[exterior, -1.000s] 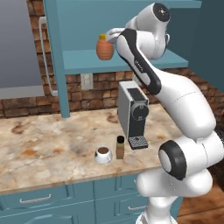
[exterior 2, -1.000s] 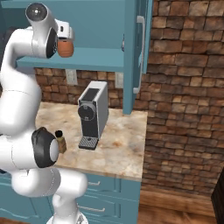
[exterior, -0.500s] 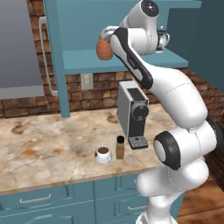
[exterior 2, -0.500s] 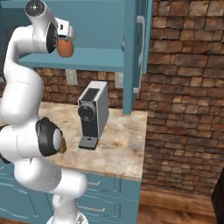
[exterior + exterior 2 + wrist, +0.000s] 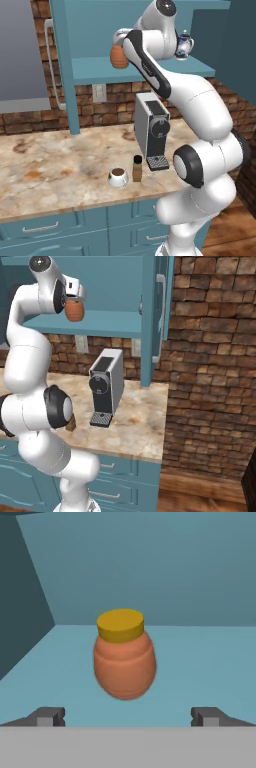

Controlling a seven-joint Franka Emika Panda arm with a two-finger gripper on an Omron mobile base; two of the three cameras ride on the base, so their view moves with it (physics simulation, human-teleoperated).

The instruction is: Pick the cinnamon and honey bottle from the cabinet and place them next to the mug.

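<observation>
The honey bottle point(image 5: 124, 657) stands upright on the open shelf of the cabinet point(image 5: 95, 70), yellow lid up, toward the left part of that shelf. In the hand view it sits straight ahead of the gripper point(image 5: 128, 716), centred between the two fingertips point(image 5: 47, 716), which stand wide apart with the jar beyond them and not between them; nothing is held. From the left base view the jar point(image 5: 118, 56) shows just left of the hand, partly covered by the white wrist, and from the right base view it point(image 5: 75, 309) appears just right of and below the hand, very near it. Whether anything touches the jar cannot be told from the base views.

Farther right on the same shelf stands a blue-and-white teapot point(image 5: 183, 47).

Down on the marbled counter point(image 5: 55, 165), the cinnamon point(image 5: 137, 168) stands upright, black cap up, just right of the mug point(image 5: 118, 176), which holds dark liquid. Just right of the cinnamon and a little farther back is a grey coffee machine point(image 5: 152, 130), set before the brick wall point(image 5: 30, 107).
</observation>
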